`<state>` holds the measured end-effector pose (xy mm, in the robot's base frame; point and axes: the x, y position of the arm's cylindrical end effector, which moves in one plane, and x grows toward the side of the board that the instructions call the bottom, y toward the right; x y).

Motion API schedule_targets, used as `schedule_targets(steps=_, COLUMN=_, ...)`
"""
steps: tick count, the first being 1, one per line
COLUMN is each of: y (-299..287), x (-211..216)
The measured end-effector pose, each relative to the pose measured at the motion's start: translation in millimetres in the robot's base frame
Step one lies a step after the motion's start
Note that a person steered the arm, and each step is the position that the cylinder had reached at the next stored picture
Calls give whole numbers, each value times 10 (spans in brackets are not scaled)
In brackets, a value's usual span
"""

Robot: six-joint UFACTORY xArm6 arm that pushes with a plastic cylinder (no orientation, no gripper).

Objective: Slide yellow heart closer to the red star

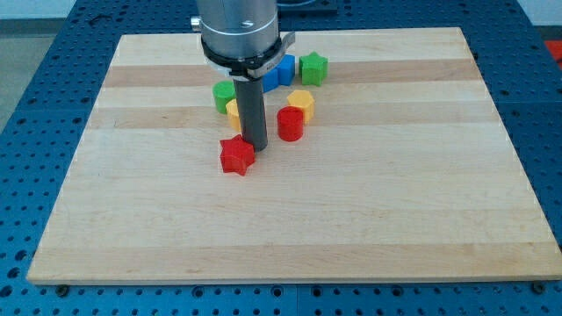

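Arm: rod upright, my tip (255, 144) touching red star (236, 155) just left of centre | jaws: none fitted | pale wooden table (369, 202) on blue perforated bench (35, 96)

A robotics lab bench: a pale wooden desk (351, 228) lies on a blue metal plate (26, 53) drilled with a regular grid of holes, visible from 3 through 6 to 9 o'clock, and an industrial arm (237, 26) descends at 12 o'clock.
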<state>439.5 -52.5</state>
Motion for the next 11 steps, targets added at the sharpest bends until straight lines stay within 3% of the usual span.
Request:
schedule_targets(steps=2, y=189, x=-265)
schedule_targets(steps=5, y=2, x=-809)
schedule_targets(steps=8, y=-560, x=-305)
schedule_targets(steps=11, y=-922, x=-376)
